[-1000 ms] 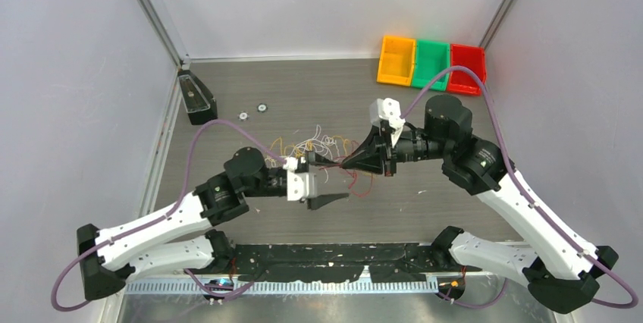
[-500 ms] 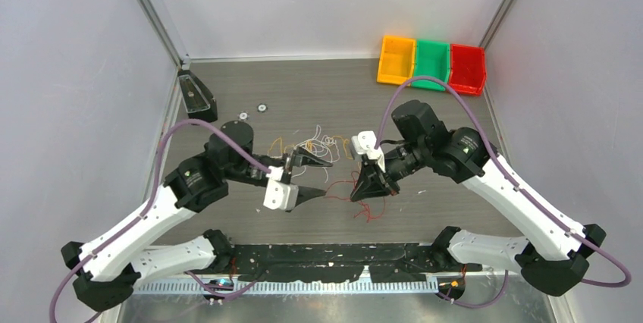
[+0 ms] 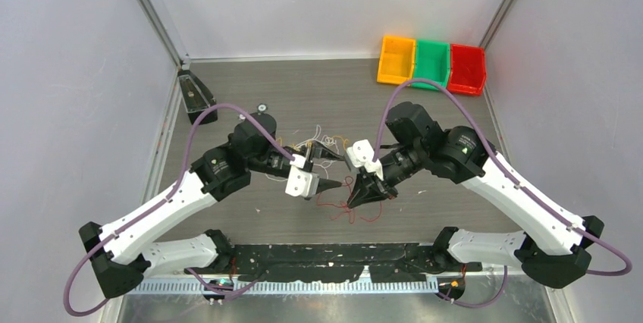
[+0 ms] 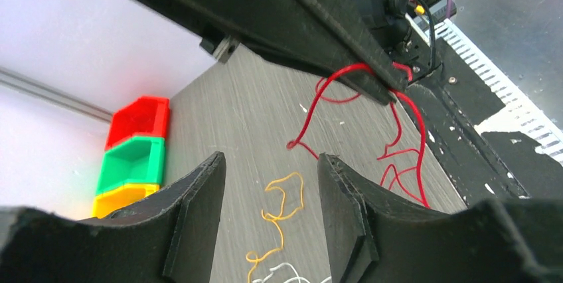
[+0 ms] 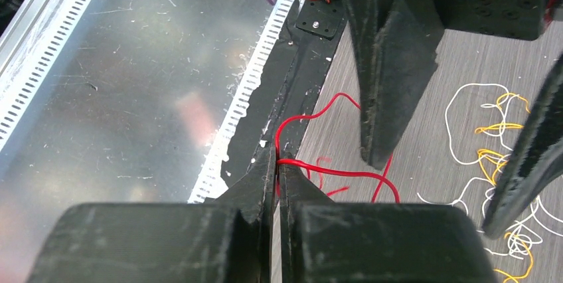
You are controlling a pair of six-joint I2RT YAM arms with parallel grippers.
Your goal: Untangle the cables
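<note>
A thin red cable (image 3: 339,206) hangs in loose loops above the grey table (image 3: 303,95), near the front. My right gripper (image 3: 353,199) is shut on it, and the right wrist view shows the red cable (image 5: 332,173) pinched between the closed tips of the right gripper (image 5: 277,163). Behind it sits a small tangle of white and yellow-orange cables (image 3: 318,144). My left gripper (image 3: 327,170) stands open beside that tangle. In the left wrist view a yellow cable (image 4: 284,208) lies on the table in the gap of the left gripper (image 4: 271,163), untouched.
Orange (image 3: 396,59), green (image 3: 431,64) and red (image 3: 467,68) bins stand at the back right. A black block (image 3: 196,95) leans at the back left, with a small washer (image 3: 262,107) near it. A black taped strip (image 3: 341,251) and a metal rail run along the near edge.
My right gripper has drawn the red cable toward the near edge, away from the tangle. My left gripper has closed a little and still hangs open by the white and yellow cables.
</note>
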